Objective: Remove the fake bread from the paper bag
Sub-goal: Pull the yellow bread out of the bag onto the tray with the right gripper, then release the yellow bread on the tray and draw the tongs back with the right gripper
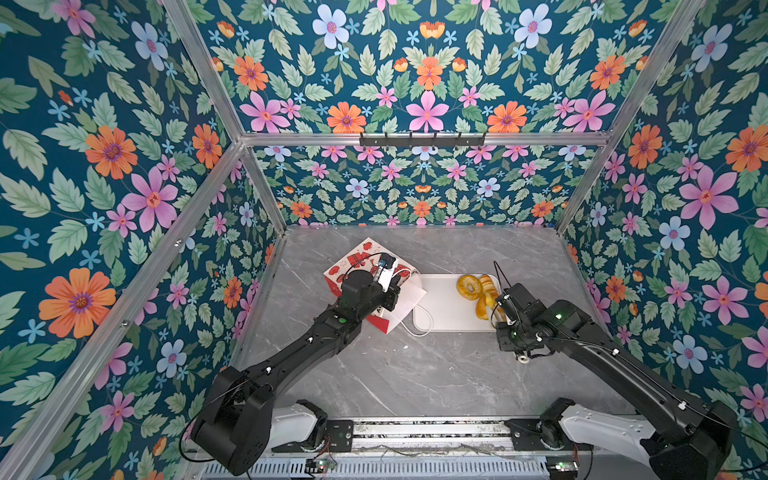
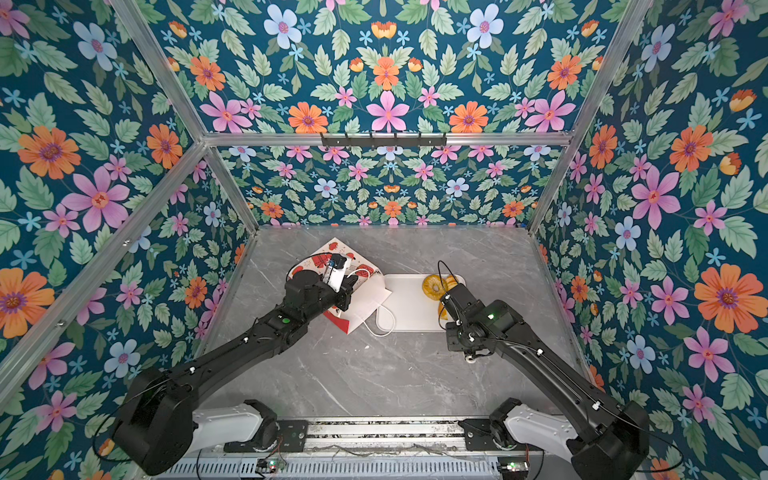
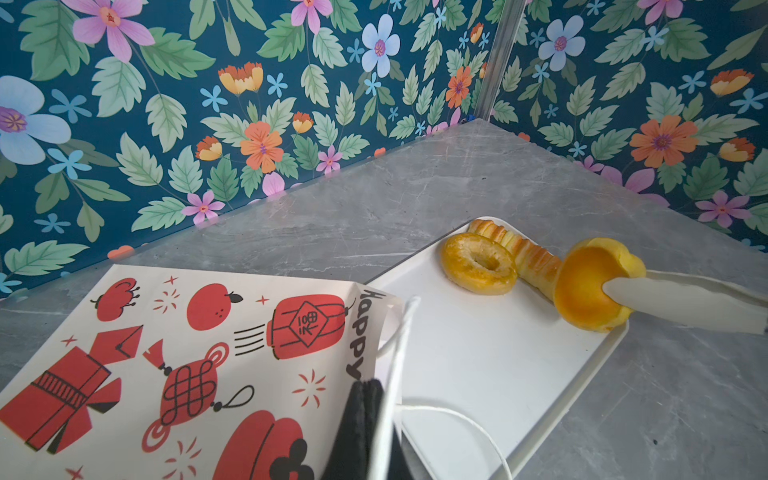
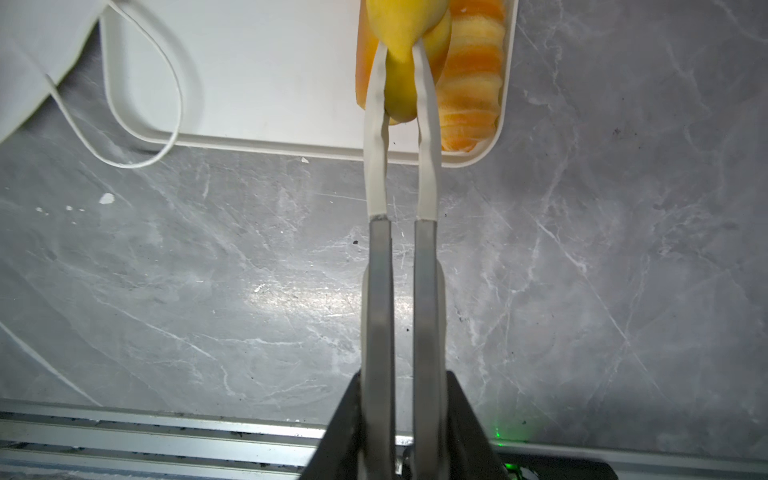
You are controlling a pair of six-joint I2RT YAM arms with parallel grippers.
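Note:
The paper bag [image 1: 353, 259] [image 2: 328, 253] [image 3: 199, 353] lies on its side, white with red motifs, mouth toward the white tray. My left gripper [image 1: 395, 297] [image 3: 368, 399] is shut on the white rim at its mouth. My right gripper [image 1: 494, 309] [image 4: 401, 45] has long white-tipped fingers [image 3: 665, 299] shut on a small yellow bun [image 3: 590, 282] [image 4: 401, 83], held on edge at the tray's right front corner. A ring donut [image 1: 469, 286] [image 2: 432, 286] [image 3: 478, 264] and a long twisted stick [image 3: 523, 253] [image 4: 469, 83] lie on the tray. The bag's inside is hidden.
The white tray [image 1: 449, 307] [image 2: 409, 303] [image 3: 478, 353] sits on the grey marble table, right of the bag. A white cord handle [image 1: 419, 328] [image 4: 145, 104] loops over the tray's left front corner. Floral walls close in the back and both sides.

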